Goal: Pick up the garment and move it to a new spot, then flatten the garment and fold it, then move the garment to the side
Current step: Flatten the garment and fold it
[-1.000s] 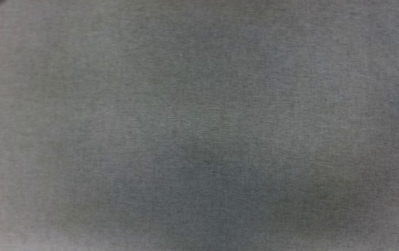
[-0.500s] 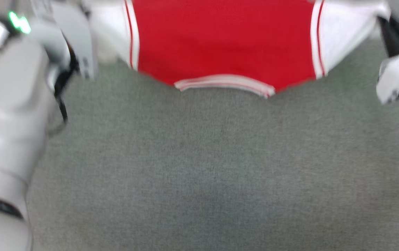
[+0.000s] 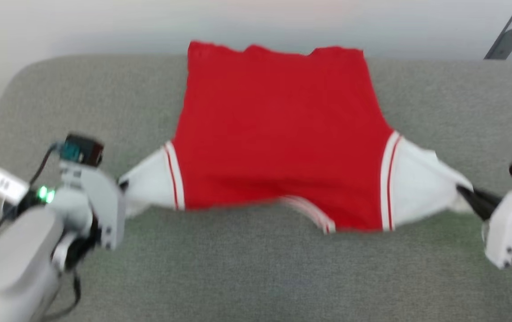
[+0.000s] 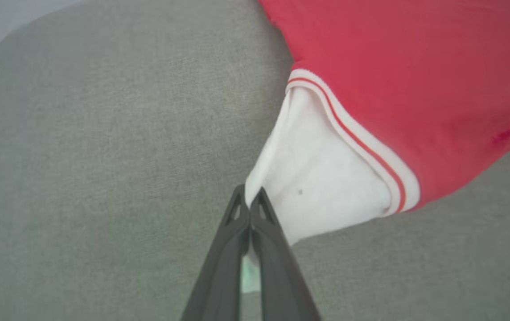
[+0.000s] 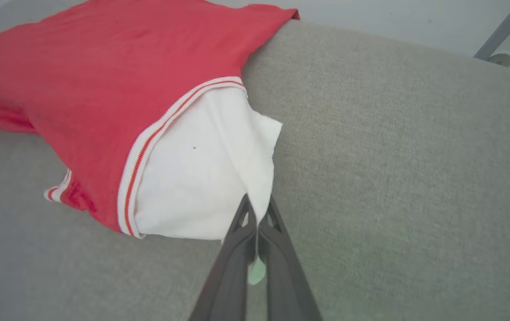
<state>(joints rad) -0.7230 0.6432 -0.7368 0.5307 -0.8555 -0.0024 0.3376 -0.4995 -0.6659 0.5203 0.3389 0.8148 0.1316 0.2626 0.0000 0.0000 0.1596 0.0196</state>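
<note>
The garment [image 3: 278,134], bright red with white sleeves and red-and-white striped trim, lies spread across the grey cushioned surface [image 3: 256,277], stretched between my two arms. My left gripper [image 3: 122,184] is shut on the tip of the garment's left white sleeve [image 4: 322,178]; in the left wrist view the dark fingers [image 4: 249,196] pinch its corner. My right gripper [image 3: 462,191] is shut on the right white sleeve [image 5: 201,178], its fingertips [image 5: 258,204] closed over the cloth edge. The striped collar band [image 3: 309,214] faces me at the near edge.
The grey surface ends in a rounded far-left corner [image 3: 23,76], with pale floor beyond its far edge. A grey metal leg with a foot [image 3: 504,42] stands past the far right; the right wrist view shows it too [image 5: 500,55]. Bare grey surface lies between me and the garment.
The head camera has swung upward, so the picture went from bare grey surface to the whole garment and both arms. Both grippers stay shut on the sleeves.
</note>
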